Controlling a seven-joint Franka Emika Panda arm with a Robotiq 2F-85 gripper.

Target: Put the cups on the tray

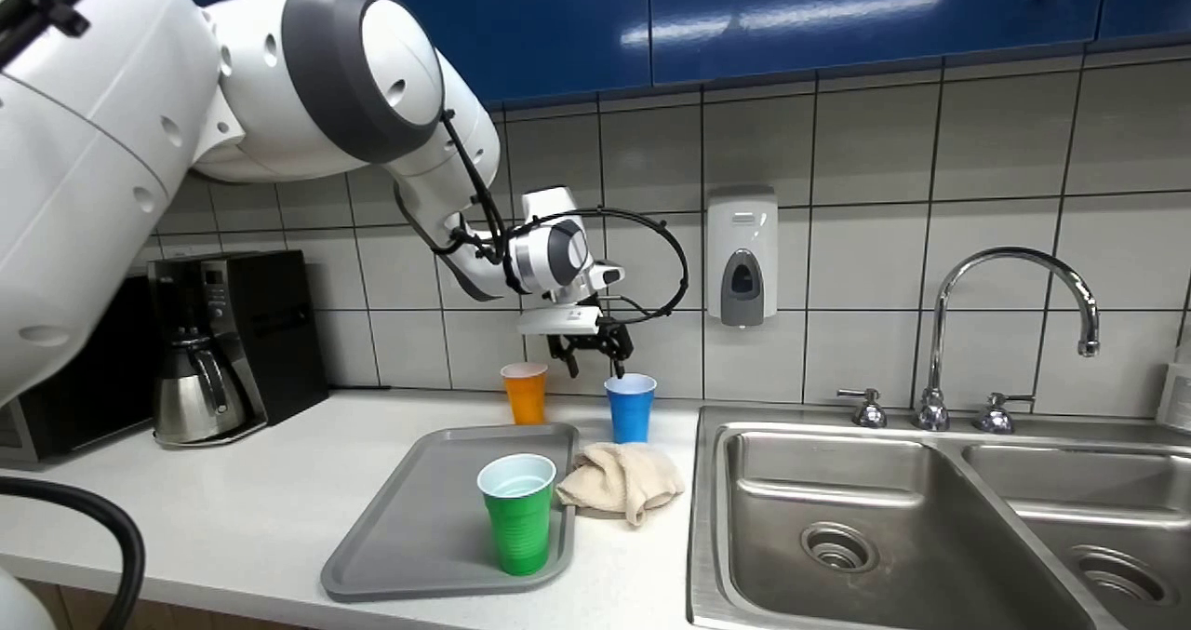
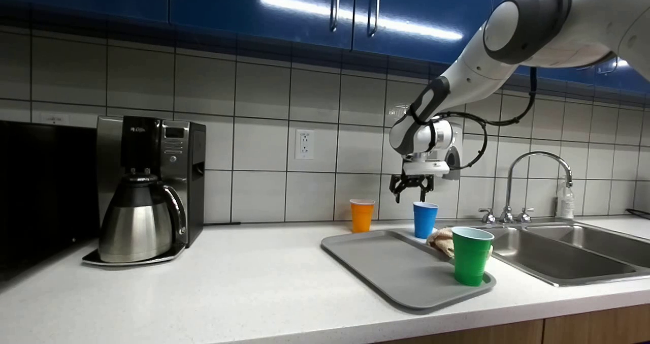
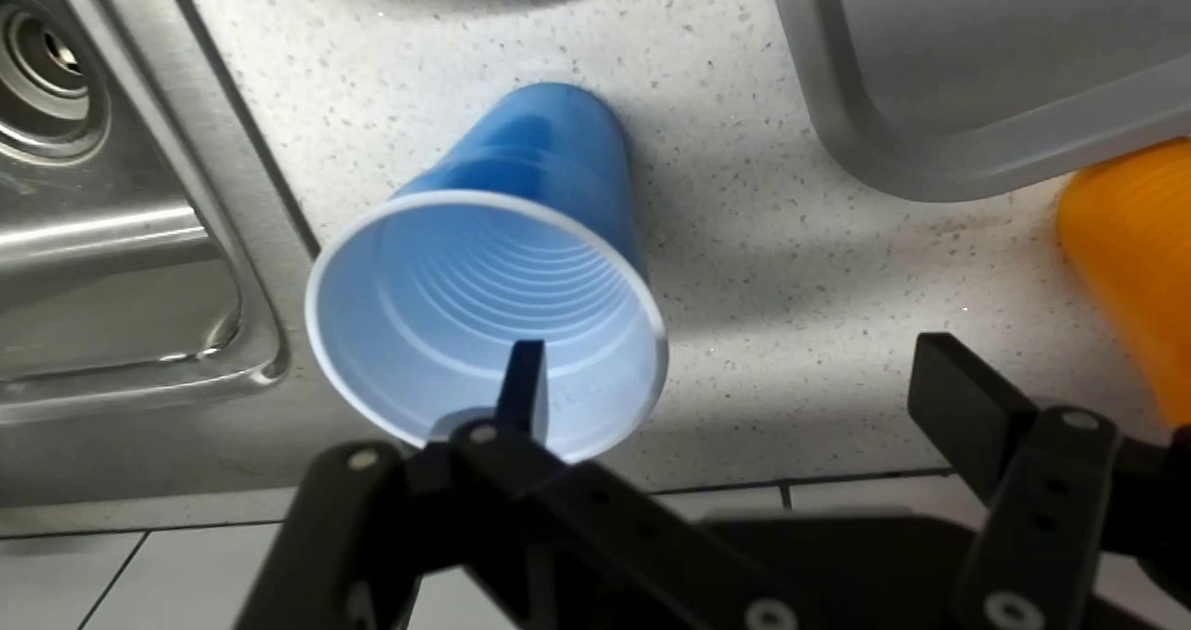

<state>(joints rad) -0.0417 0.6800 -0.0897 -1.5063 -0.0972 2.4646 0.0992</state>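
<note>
The green cup (image 1: 519, 523) stands upright on the grey tray (image 1: 419, 518), near its front corner on the sink side; both also show in an exterior view, cup (image 2: 471, 260) and tray (image 2: 396, 268). The blue cup (image 1: 631, 416) stands upright on the counter between tray and sink. The orange cup (image 1: 527, 397) stands upright behind the tray, by the wall. My gripper (image 1: 595, 369) is open and empty, pointing down above the counter between these two cups. In the wrist view (image 3: 730, 360) one finger overlaps the blue cup's mouth (image 3: 558, 146); I cannot tell if it dips inside.
A beige cloth (image 1: 625, 481) lies beside the tray, in front of the blue cup. The steel sink (image 1: 704, 518) with its faucet (image 1: 940, 332) is beyond it. A coffee maker (image 2: 139, 217) stands at the far end. The tiled wall and soap dispenser (image 1: 742, 258) are close behind the gripper.
</note>
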